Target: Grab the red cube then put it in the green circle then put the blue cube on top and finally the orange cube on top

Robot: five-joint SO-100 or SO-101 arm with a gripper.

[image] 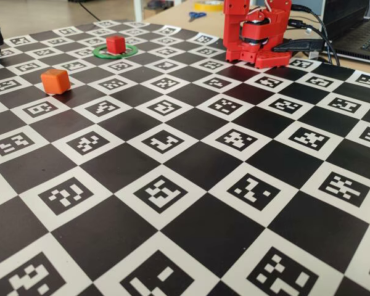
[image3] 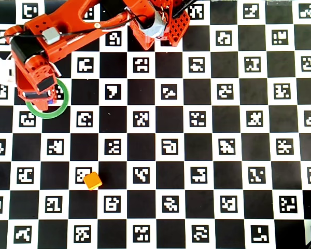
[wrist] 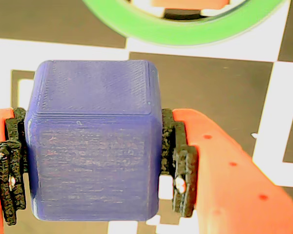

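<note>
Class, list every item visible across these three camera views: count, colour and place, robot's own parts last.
red cube: one, red, inside the green circle
green circle: one, green, flat on the board
blue cube: one, deep blue, between the jaws
orange cube: one, orange, alone on the board
board: one, black-and-white, marker-printed
scissors: one pair, blue-handled, behind the board
arm: one, red-orange, reaching over the circle
jaws: one pair, orange, black pads, gripping the blue cube

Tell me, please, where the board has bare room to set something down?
In the overhead view, everything right of the orange cube is bare checkerboard. It is crowded at upper left, where the gripper holds the blue cube by the green circle.
</note>
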